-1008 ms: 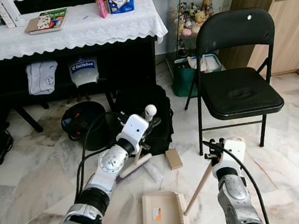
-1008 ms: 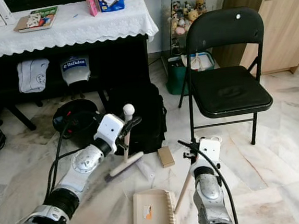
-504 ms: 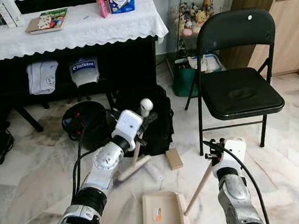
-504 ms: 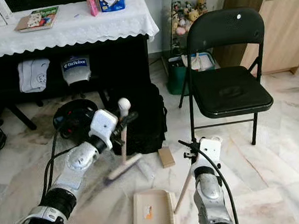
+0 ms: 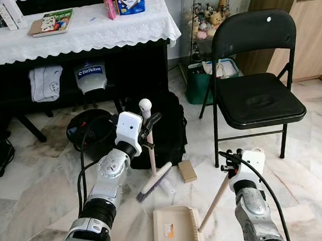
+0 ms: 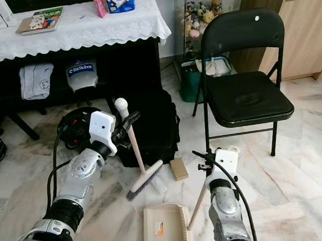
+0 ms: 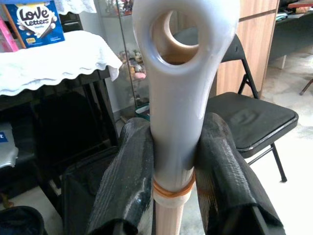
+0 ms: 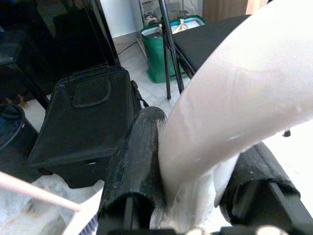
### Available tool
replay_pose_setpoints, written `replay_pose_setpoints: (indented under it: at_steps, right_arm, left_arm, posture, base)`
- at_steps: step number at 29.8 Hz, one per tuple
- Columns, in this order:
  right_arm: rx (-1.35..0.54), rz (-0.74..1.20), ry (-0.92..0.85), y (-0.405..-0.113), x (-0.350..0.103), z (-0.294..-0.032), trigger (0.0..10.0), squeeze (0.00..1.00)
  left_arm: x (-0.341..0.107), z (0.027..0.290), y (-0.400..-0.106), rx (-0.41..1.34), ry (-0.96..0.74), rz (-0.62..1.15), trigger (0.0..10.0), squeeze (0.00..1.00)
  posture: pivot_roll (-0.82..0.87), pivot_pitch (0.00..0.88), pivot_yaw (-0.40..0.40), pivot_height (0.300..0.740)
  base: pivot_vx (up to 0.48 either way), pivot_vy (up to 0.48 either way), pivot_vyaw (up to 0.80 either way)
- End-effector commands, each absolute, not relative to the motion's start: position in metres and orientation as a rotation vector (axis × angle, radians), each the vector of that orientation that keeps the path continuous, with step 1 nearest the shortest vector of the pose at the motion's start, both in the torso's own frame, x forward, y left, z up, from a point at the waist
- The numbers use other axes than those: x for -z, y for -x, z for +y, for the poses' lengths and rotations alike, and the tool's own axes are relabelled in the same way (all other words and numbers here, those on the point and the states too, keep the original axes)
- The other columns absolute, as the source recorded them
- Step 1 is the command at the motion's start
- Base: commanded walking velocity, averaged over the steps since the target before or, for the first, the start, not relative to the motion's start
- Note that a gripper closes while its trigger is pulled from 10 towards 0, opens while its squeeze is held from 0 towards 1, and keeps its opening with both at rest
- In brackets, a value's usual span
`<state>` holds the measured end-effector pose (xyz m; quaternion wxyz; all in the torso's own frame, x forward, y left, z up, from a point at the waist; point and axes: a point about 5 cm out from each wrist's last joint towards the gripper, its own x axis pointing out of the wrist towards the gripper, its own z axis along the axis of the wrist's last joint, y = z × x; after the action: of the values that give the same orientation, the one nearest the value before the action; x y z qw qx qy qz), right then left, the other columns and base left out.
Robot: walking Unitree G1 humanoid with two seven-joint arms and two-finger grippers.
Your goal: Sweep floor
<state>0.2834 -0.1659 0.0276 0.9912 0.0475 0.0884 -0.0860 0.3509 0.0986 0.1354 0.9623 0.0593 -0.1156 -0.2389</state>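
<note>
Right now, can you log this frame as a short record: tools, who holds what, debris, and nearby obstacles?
left pincer: shut on broom handle, near its white top
broom head: on the floor, bristles beside the plastic wrapper
right pincer: shut on dustpan handle
dustpan: flat on the floor by the robot
debris: small cardboard box, plastic wrapper
obstacles: black bag, folding chair
</note>
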Motion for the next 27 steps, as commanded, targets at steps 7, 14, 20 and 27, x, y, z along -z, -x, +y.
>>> replay_pose_setpoints:
  at_steps: [7, 14, 20, 27]
  right_arm:
    - [0.171, 0.284, -0.12, -0.272, -0.008, -0.162, 10.0, 0.0]
    - [0.171, 0.284, -0.122, -0.272, -0.008, -0.161, 10.0, 0.0]
    - [0.17, 0.285, -0.124, -0.273, -0.008, -0.16, 10.0, 0.0]
    - [0.167, 0.286, -0.126, -0.273, -0.008, -0.16, 10.0, 0.0]
  left_arm:
    - [-0.14, 0.091, -0.348, 0.515, -0.121, -0.267, 10.0, 0.0]
    - [-0.138, 0.088, -0.348, 0.509, -0.118, -0.256, 10.0, 0.0]
    - [-0.135, 0.082, -0.346, 0.533, -0.192, -0.249, 10.0, 0.0]
    - [-0.131, 0.082, -0.344, 0.561, -0.238, -0.233, 10.0, 0.0]
  posture:
    - [-0.14, 0.081, 0.056, 0.74]
    - [-0.14, 0.082, 0.057, 0.74]
    - [-0.13, 0.083, 0.058, 0.74]
    - [-0.13, 0.08, 0.059, 0.74]
  base:
    - [0.0, 0.0, 0.0]
    - [0.0, 0.0, 0.0]
    - [0.0, 0.0, 0.0]
    - [0.0, 0.0, 0.0]
